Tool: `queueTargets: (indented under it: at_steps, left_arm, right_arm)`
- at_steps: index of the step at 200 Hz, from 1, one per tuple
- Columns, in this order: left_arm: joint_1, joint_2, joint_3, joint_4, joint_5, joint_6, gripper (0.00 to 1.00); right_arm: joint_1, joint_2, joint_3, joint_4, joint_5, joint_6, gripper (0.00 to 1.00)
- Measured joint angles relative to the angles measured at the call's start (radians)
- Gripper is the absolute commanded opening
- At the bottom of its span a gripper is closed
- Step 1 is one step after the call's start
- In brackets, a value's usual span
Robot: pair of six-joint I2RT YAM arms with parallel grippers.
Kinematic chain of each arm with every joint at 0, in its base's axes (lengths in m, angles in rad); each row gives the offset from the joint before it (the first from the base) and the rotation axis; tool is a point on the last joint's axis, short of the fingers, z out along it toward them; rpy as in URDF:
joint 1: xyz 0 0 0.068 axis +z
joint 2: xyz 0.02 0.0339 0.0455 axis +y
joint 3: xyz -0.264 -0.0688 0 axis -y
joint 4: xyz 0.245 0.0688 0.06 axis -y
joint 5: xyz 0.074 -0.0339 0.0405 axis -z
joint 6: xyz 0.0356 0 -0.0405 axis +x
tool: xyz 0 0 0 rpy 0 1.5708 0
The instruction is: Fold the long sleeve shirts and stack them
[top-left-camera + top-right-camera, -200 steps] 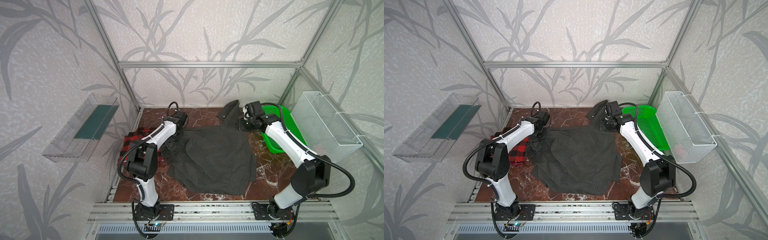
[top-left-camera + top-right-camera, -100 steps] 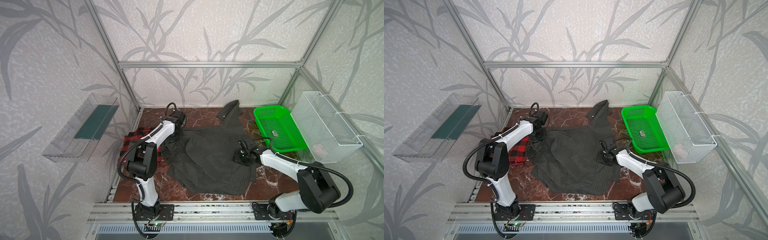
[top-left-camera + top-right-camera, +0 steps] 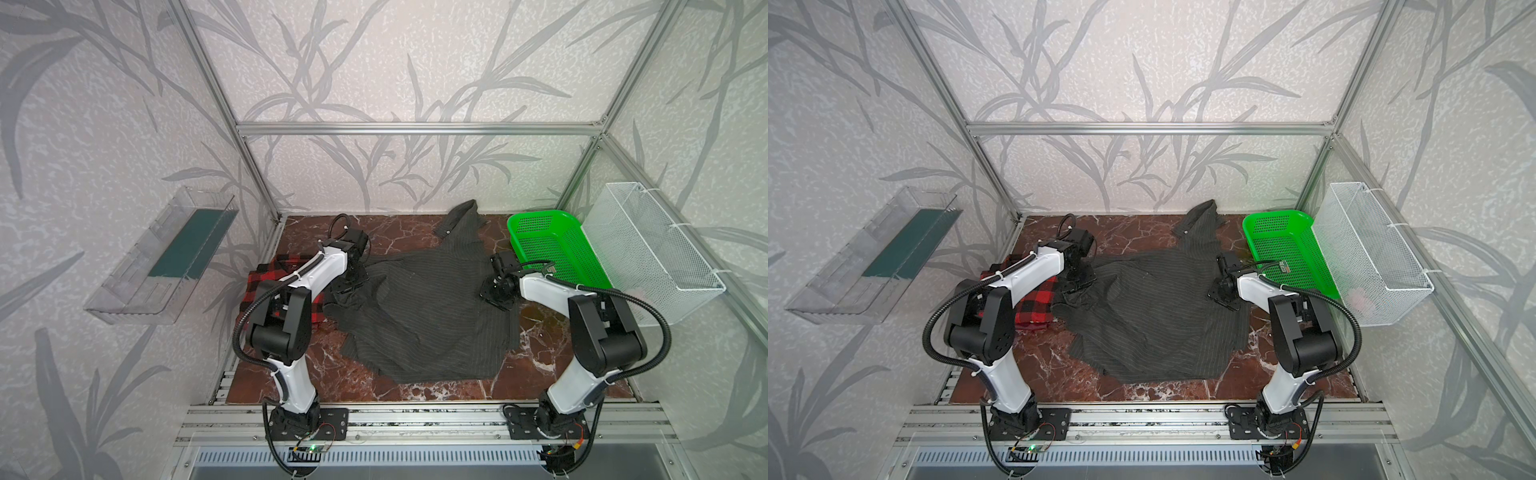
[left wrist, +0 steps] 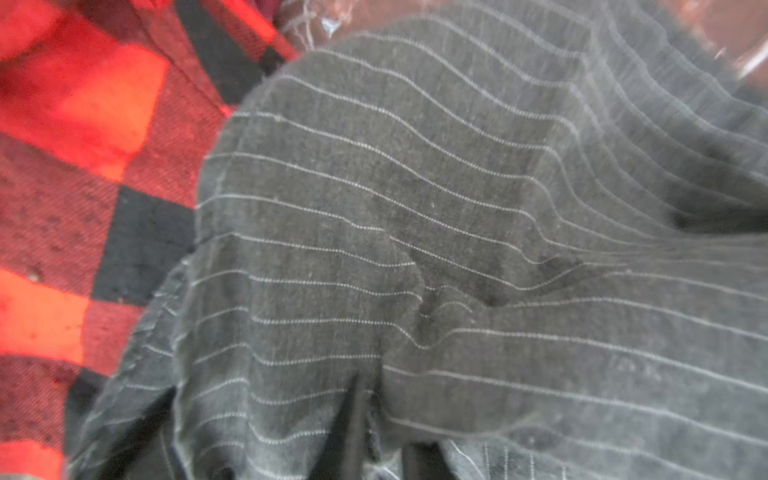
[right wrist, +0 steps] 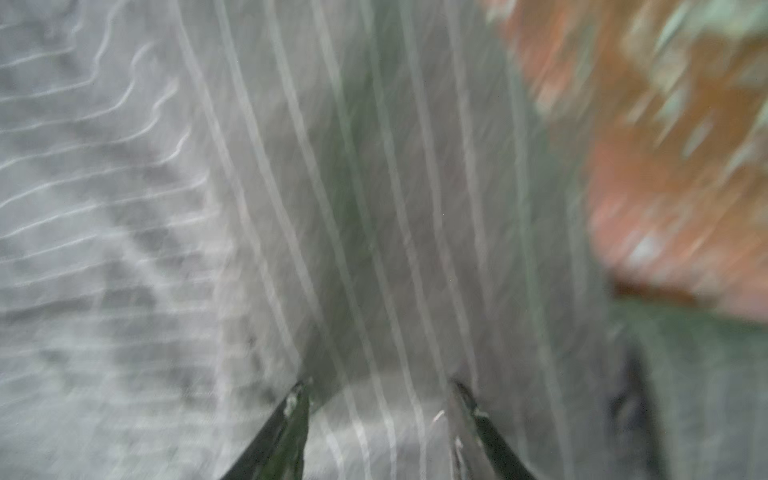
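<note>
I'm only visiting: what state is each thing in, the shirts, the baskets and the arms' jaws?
pinstripe shirt: spread out, rumpled, not folded.
plaid shirt: looks folded, one edge under the pinstripe shirt.
left gripper: down on the pinstripe shirt; jaws hidden.
right gripper: jaws open over the pinstripe shirt.
green basket: upright, one small item inside.
wire basket: hangs on the wall, something pale inside.

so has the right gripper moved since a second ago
Yes. The right gripper has come toward the front rail, from beside the green basket's far end to level with its near end.
</note>
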Motion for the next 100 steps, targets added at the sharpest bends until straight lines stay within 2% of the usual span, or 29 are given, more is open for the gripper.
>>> queueTargets:
  at_steps: [3,9,13,20,25,46,49,52,80,100]
  left_arm:
    - [0.000,-0.002,0.000,0.000,0.001,0.001,0.39]
    - [0.001,-0.008,0.000,-0.001,0.004,0.001,0.42]
    - [0.002,-0.012,0.000,-0.001,0.008,-0.005,0.53]
    - [0.003,-0.022,-0.004,0.001,0.013,-0.005,0.57]
    - [0.003,-0.029,-0.008,0.003,0.015,-0.007,0.71]
    - [0.003,-0.087,-0.034,-0.004,0.024,-0.008,0.78]
    - [0.003,-0.097,-0.037,-0.007,0.025,-0.004,0.87]
    - [0.003,-0.108,-0.041,-0.008,0.026,-0.007,0.90]
    - [0.003,-0.245,-0.109,-0.019,0.035,-0.003,0.91]
    - [0.003,-0.373,-0.204,-0.021,0.037,-0.006,0.91]
  right_arm:
    - [-0.004,0.011,0.014,-0.005,0.006,-0.005,0.55]
    - [-0.010,0.036,0.046,-0.019,0.015,-0.018,0.56]
    - [-0.014,0.052,0.069,-0.027,0.022,-0.025,0.56]
    - [-0.019,0.087,0.116,-0.041,0.034,-0.040,0.56]
    - [-0.022,0.107,0.144,-0.050,0.040,-0.048,0.56]
    - [-0.031,0.195,0.278,-0.095,0.055,-0.085,0.56]
    - [-0.031,0.204,0.294,-0.099,0.055,-0.089,0.56]
    - [-0.031,0.212,0.310,-0.102,0.055,-0.093,0.56]
    - [-0.009,0.190,0.339,-0.118,0.057,-0.136,0.58]
    - [0.050,0.113,0.317,-0.133,0.076,-0.166,0.60]
